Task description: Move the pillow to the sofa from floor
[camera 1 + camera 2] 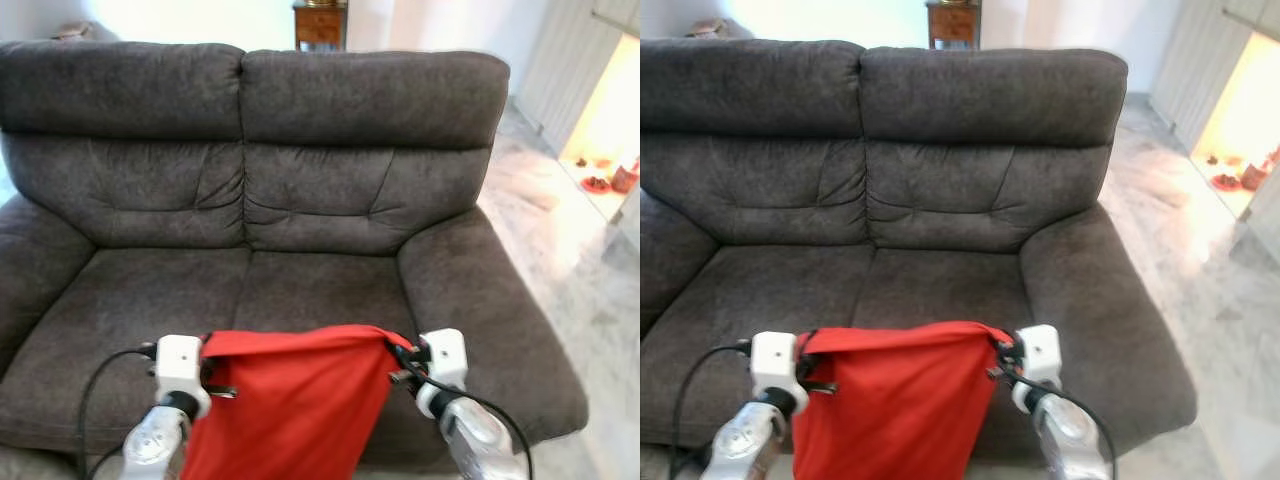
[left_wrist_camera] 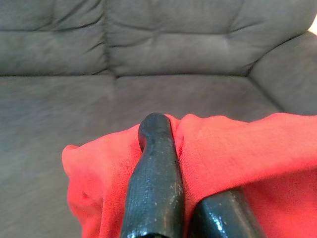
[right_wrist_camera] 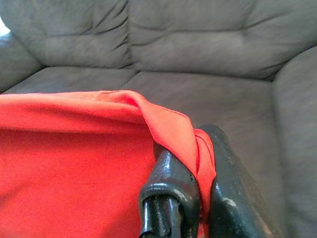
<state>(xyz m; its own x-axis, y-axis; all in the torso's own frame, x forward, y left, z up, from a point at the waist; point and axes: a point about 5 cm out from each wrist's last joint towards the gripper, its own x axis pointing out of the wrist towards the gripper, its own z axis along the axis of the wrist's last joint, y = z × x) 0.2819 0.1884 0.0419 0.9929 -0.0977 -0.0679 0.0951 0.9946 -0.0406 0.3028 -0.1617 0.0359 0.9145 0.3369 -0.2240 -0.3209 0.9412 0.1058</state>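
A red pillow hangs between my two arms in front of the dark grey sofa, its top edge level with the front of the seat cushions. My left gripper is shut on the pillow's top left corner. My right gripper is shut on the top right corner. In the left wrist view the red fabric is pinched between the black fingers. In the right wrist view a fold of the cloth is clamped between the two fingers. The pillow's lower part runs out of view.
The sofa has two seat cushions and padded armrests on both sides. A pale marble floor lies to the right. A wooden cabinet stands behind the sofa. Small red items sit in a bright alcove at far right.
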